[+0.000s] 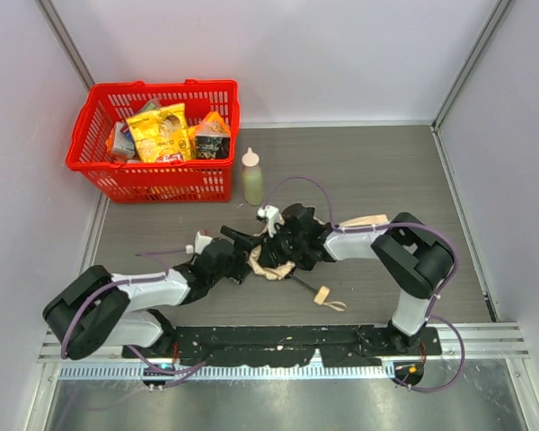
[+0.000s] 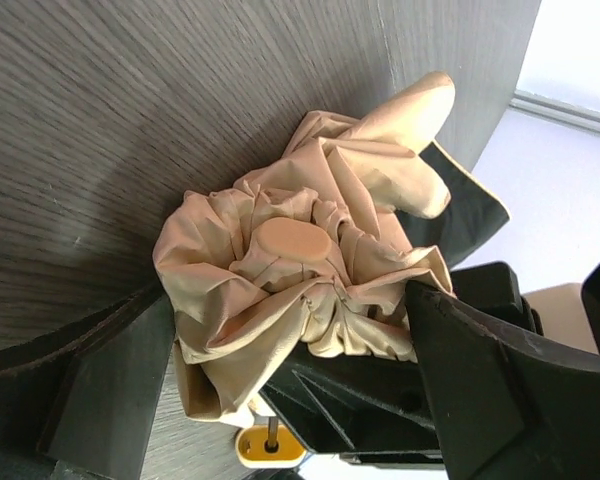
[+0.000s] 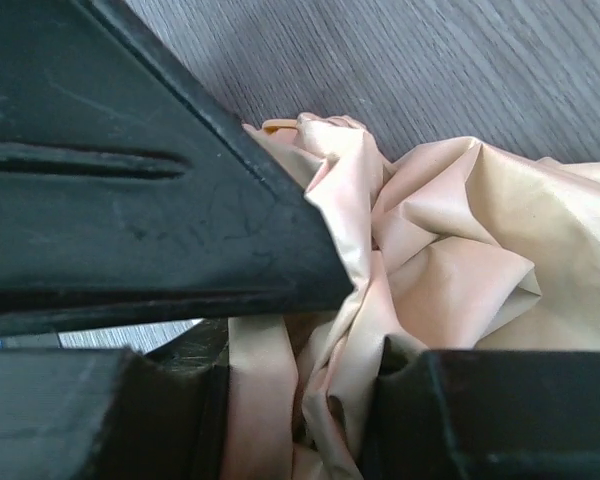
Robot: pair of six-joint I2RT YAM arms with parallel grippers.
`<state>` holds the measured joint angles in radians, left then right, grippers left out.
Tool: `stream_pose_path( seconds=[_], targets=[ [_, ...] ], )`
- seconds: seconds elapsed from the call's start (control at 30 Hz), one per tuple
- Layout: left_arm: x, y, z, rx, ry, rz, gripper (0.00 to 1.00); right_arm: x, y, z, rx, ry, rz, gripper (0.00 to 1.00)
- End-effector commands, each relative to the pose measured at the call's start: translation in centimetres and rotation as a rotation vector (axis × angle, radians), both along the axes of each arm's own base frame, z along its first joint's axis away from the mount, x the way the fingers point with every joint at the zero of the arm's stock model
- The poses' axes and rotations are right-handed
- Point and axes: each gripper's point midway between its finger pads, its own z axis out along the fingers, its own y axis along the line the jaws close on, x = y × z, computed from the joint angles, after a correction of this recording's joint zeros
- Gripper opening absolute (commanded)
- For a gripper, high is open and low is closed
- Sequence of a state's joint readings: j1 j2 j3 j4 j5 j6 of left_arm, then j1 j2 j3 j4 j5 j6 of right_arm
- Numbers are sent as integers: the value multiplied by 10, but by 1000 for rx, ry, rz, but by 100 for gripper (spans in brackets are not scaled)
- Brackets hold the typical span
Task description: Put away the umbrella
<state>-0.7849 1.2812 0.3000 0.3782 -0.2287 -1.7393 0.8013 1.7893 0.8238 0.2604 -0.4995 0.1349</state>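
Nearest you, the small handle (image 1: 322, 295) of the one umbrella (image 1: 271, 263) lies on the desk (image 1: 386, 171). Its cloth is bunched up in the middle, where your two pincers meet. Your left pincer (image 1: 244, 251) is wide open beside the cloth and holds nothing. Your right pincer (image 1: 283, 247) is pinched on the cloth. I think you are gathering the cloth. Next, close the left gently on the loose folds. Farther back stand one bottle (image 1: 252, 180) and one red basket (image 1: 162, 184).

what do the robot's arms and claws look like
The left arm and right arm have white links and bulky black joints, each trailed by a thin purple cable. The left claw and right claw are black, with flat, angular fingers.
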Motion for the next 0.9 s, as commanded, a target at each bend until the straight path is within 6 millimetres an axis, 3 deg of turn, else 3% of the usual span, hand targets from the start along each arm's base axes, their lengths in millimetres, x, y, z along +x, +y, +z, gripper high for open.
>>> stream_pose_path(
  seconds=[0.0, 0.07, 0.13, 0.3, 0.47, 0.6, 0.63, 0.67, 0.7, 0.73, 0.77, 0.87],
  targets=[
    [1, 20, -23, 125, 92, 111, 100, -51, -49, -50, -232, 200, 11, 1],
    [8, 19, -24, 148, 88, 126, 98, -51, -47, -48, -234, 184, 20, 1],
    [12, 15, -28, 161, 92, 123, 90, -51, -46, -46, -234, 165, 33, 1],
    [5, 8, -59, 180, 123, 96, 60, -50, -41, -44, -243, 98, 73, 1],
    [0, 17, -65, 193, 71, 84, 22, -52, -46, -47, -275, 79, 85, 1],
    [-7, 20, -66, 234, 63, 40, 0, -41, -46, -37, -293, 23, 9, 3],
    [-8, 21, -67, 236, 66, 37, 0, -38, -46, -33, -302, 16, -11, 16],
    [-10, 21, -68, 236, 67, 29, 0, -30, -49, -28, -320, -11, -70, 23],
    [-11, 22, -69, 241, 66, 26, 0, -31, -51, -24, -339, -13, -83, 39],
    [-12, 22, -68, 243, 66, 22, 0, -26, -52, -13, -339, -39, -129, 46],
    [-13, 22, -68, 249, 63, 12, 0, -29, -54, -9, -357, -57, -143, 64],
    [-18, 26, -68, 285, 81, -1, 0, -18, -62, 32, -342, -156, -281, 74]
  ],
)
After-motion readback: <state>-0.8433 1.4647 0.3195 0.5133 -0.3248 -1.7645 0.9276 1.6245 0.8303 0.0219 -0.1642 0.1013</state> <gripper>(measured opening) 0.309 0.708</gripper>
